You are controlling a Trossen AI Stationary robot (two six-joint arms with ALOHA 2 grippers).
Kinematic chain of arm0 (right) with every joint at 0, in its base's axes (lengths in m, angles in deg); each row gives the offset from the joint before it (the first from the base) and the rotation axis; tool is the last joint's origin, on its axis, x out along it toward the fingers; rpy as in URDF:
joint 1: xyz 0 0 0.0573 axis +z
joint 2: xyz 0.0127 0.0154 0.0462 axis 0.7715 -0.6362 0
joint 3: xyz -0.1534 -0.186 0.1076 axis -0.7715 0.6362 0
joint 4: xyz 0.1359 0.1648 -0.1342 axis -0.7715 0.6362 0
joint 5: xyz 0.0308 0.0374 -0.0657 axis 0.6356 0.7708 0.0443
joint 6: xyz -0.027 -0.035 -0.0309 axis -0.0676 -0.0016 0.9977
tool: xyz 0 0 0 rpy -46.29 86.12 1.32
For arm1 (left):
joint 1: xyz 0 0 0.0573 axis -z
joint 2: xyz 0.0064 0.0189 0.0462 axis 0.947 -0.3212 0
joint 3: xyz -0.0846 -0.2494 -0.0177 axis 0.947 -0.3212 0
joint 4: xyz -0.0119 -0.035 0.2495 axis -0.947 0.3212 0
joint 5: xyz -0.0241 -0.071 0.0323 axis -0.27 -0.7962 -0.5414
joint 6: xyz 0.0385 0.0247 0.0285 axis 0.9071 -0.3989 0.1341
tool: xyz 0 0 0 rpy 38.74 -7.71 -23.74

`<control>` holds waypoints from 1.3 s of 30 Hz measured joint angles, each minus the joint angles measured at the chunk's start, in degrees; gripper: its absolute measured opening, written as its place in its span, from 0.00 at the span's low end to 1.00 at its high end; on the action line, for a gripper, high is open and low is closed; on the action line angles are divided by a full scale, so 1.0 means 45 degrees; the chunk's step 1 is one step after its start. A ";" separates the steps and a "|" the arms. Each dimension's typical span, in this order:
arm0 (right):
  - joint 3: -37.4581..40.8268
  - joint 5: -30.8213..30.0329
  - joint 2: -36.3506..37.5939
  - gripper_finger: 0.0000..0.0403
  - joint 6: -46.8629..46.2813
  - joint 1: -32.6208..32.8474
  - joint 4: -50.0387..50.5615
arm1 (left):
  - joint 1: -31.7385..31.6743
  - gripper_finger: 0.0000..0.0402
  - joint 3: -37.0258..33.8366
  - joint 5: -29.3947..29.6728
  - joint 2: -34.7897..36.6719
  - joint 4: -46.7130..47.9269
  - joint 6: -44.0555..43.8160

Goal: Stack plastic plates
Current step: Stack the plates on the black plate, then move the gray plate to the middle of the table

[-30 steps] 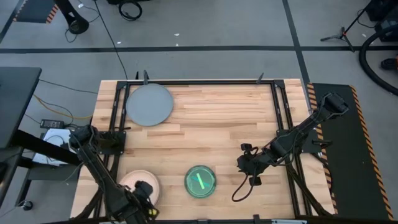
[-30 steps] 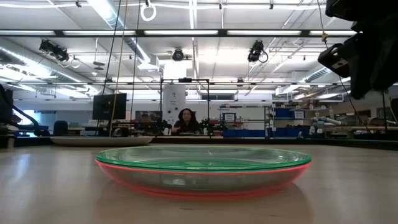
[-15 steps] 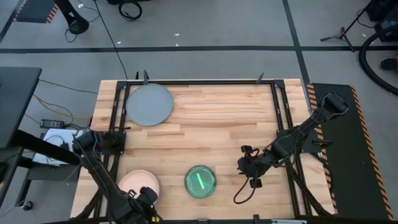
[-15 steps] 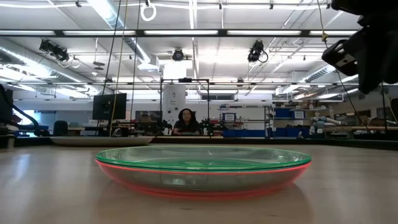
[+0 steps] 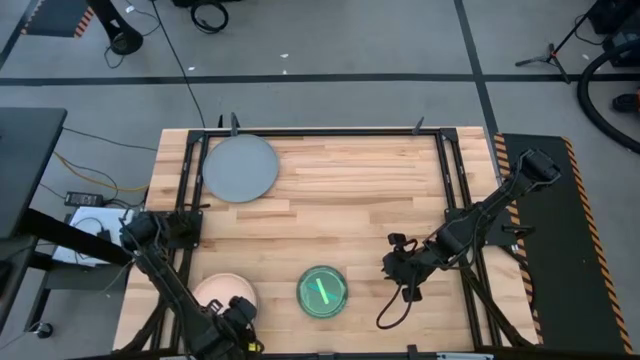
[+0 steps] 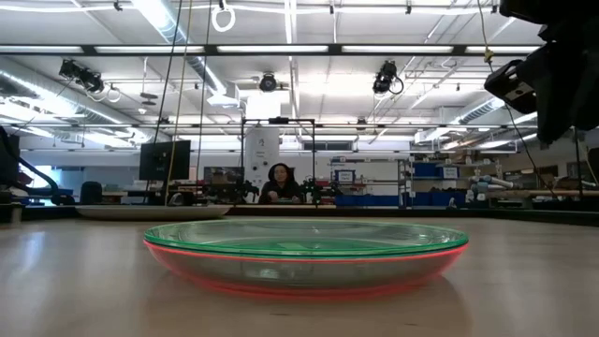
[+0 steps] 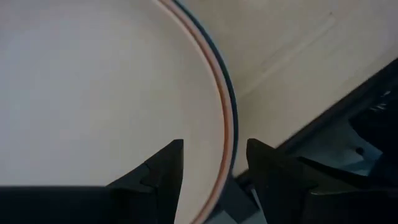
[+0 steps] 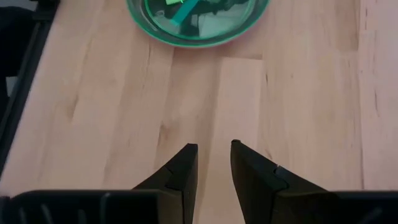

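Plates sit in three spots on the table (image 5: 350,200): a large grey plate (image 5: 240,167) near the far left corner, a translucent teal plate (image 5: 322,291) nested on a red one at the middle of the near edge, and a peach plate (image 5: 226,293) with a dark-rimmed one showing under it near the near left corner.

That peach pile looks like the one in play. The left gripper (image 7: 211,168) hovers right over its near rim, fingers apart with the rim running between them, though I see no contact, so a straight drop would likely pinch the edge. Round plates have no long axis to line up with; only the rim matters. The left arm is folded low along the left edge.

The right gripper (image 8: 213,163) hangs above bare wood just right of the teal plate, facing it, fingers slightly apart and empty.
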 joint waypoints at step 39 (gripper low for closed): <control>0.0000 -0.0279 -0.0005 0.26 0.1944 -0.1481 0.0505 | -0.3617 0.40 0.1334 0.4967 -0.0534 0.5971 0.5320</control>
